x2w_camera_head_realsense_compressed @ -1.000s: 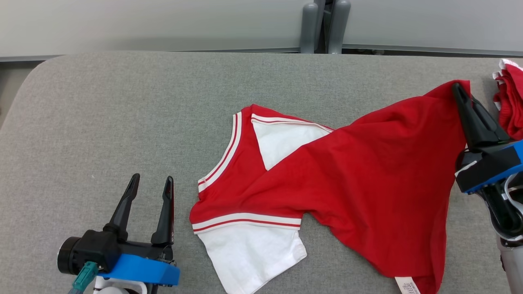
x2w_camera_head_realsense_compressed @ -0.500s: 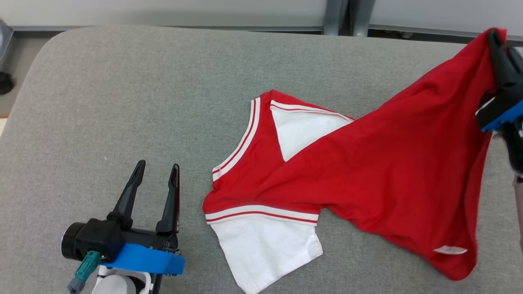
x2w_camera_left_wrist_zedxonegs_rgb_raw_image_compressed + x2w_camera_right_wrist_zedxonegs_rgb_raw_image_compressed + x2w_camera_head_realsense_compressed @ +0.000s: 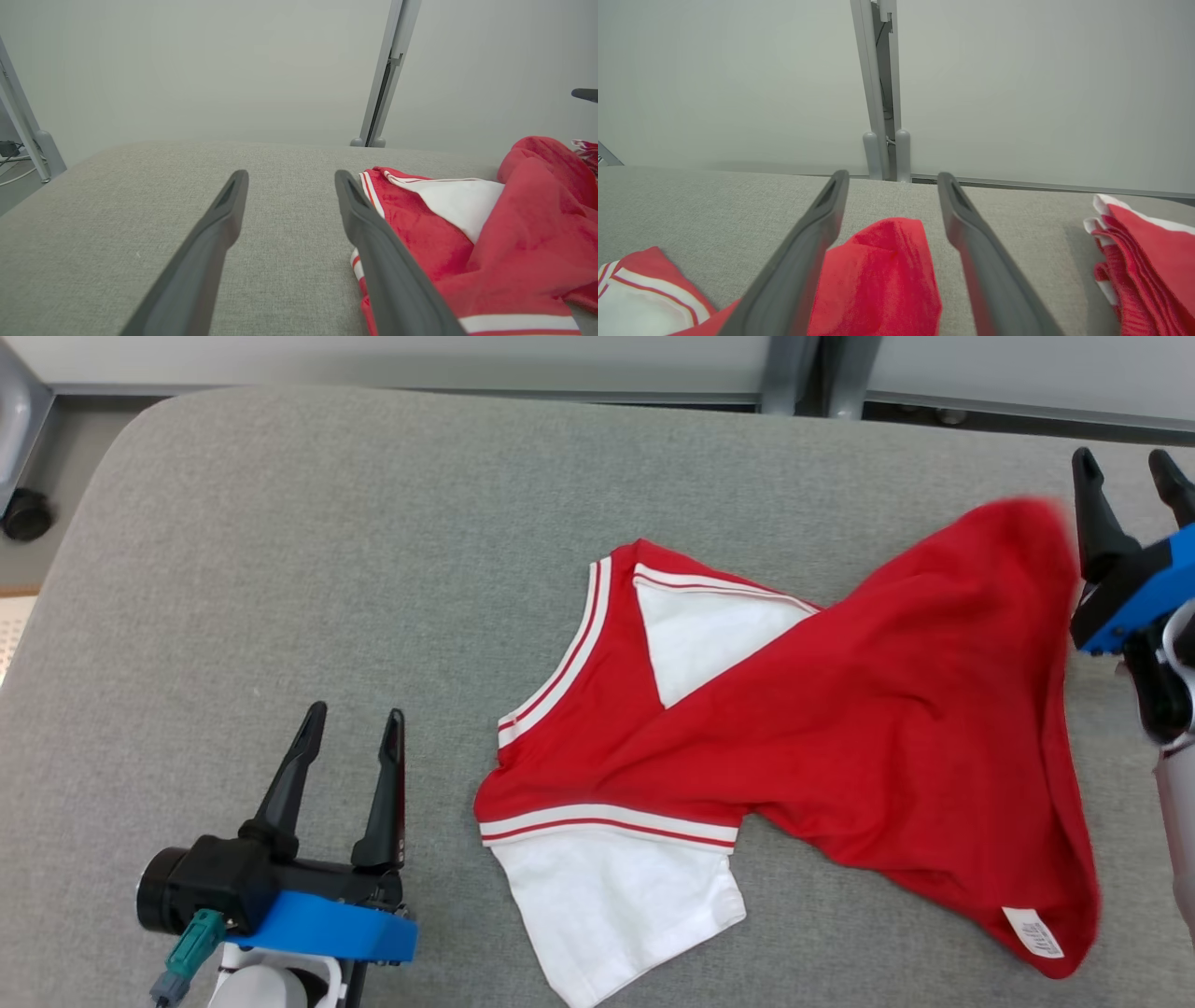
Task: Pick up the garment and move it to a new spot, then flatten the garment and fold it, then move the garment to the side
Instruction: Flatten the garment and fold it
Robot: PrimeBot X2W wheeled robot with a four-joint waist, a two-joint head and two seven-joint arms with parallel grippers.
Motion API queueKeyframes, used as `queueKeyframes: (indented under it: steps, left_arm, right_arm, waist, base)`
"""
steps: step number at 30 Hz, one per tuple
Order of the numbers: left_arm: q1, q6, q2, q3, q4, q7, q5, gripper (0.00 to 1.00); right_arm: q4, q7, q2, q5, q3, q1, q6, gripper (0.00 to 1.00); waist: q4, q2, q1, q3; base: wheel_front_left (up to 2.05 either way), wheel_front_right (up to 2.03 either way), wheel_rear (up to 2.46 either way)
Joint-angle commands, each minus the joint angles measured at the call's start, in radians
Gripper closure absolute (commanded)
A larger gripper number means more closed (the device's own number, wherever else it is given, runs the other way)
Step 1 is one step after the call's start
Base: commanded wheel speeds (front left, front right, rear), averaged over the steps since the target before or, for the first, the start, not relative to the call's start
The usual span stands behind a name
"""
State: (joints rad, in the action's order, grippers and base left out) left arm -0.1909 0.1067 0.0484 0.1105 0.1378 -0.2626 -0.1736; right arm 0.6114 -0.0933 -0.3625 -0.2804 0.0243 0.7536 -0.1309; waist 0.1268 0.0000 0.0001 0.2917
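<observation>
Shirt lying twisted on the grey surface, with both tools spread and empty.

Head view: the shirt (image 3: 840, 737), a soft red knit with white sleeves and striped trim, is laid across the middle and right of the felt-like surface (image 3: 280, 523), its body folded over itself and a label (image 3: 1032, 931) turned out at the hem. The left tool (image 3: 357, 714) is held open near the sleeve, the right tool (image 3: 1120, 462) open just beside the raised red corner.
Left wrist view: limp cloth is seen beside one finger and could be bunched further if brushed.
Right wrist view: a red fold is seen between the open fingers, though contact cannot be judged. A stack of red and white cloth (image 3: 1143, 261) lies near and could be snagged by a careless reach.
</observation>
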Motion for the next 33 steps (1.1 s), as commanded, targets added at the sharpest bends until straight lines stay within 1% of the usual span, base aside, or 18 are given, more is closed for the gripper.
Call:
queueKeyframes:
  steps: [1,5,8,12,18,19,21,27,33]
  left_arm:
    - [0.01,-0.005,0.004,-0.008,0.001,-0.003,0.006,0.0]
    - [0.034,-0.005,0.011,-0.032,-0.004,-0.003,0.019,0.0]
    - [0.051,-0.003,0.018,-0.047,-0.005,-0.003,0.023,0.0]
    - [0.076,-0.003,0.021,-0.063,-0.008,-0.003,0.029,0.0]
    - [0.102,-0.004,0.019,-0.066,-0.015,-0.003,0.037,0.0]
    - [0.113,-0.002,0.019,-0.066,-0.017,-0.003,0.039,0.0]
    - [0.122,-0.001,0.019,-0.067,-0.019,-0.003,0.041,0.0]
    - [0.156,-0.004,0.02,-0.076,-0.023,-0.003,0.043,0.0]
    - [0.174,-0.003,0.022,-0.077,-0.024,-0.003,0.045,0.0]
  right_arm:
    - [-0.005,0.014,-0.003,0.001,-0.002,-0.028,0.0,0.0]
    - [-0.062,0.102,-0.015,0.04,0.028,-0.091,0.0,0.0]
    - [-0.137,0.153,0.005,0.064,0.055,-0.156,0.0,0.0]
    - [-0.277,0.185,0.037,0.094,0.062,-0.266,0.0,0.0]
    - [-0.485,0.185,0.123,0.122,0.088,-0.462,0.0,0.0]
    - [-0.569,0.179,0.172,0.141,0.092,-0.563,0.0,0.0]
    - [-0.618,0.179,0.206,0.158,0.089,-0.628,0.0,0.0]
    - [-0.711,0.174,0.272,0.209,0.078,-0.784,0.0,0.0]
    - [-0.737,0.164,0.303,0.224,0.098,-0.858,0.0,0.0]
  waist:
    - [-0.016,0.0,-0.0001,-0.015]
    - [-0.06,0.0,-0.0001,-0.051]
    - [-0.092,0.0,-0.0001,-0.079]
    - [-0.126,0.0,-0.0001,-0.114]
    - [-0.142,0.0,-0.0001,-0.151]
    - [-0.139,0.0,-0.0001,-0.164]
    - [-0.137,0.0,-0.0001,-0.173]
    - [-0.134,0.0,-0.0001,-0.191]
    - [-0.133,0.0,-0.0001,-0.2]
  base:
    - [0.0,0.0,0.0]
    - [0.0,0.0,0.0]
    - [0.0,0.0,0.0]
    - [0.0,0.0,0.0]
    - [0.0,0.0,0.0]
    - [0.0,0.0,0.0]
    - [0.0,0.0,0.0]
    - [0.0,0.0,0.0]
    - [0.0,0.0,0.0]
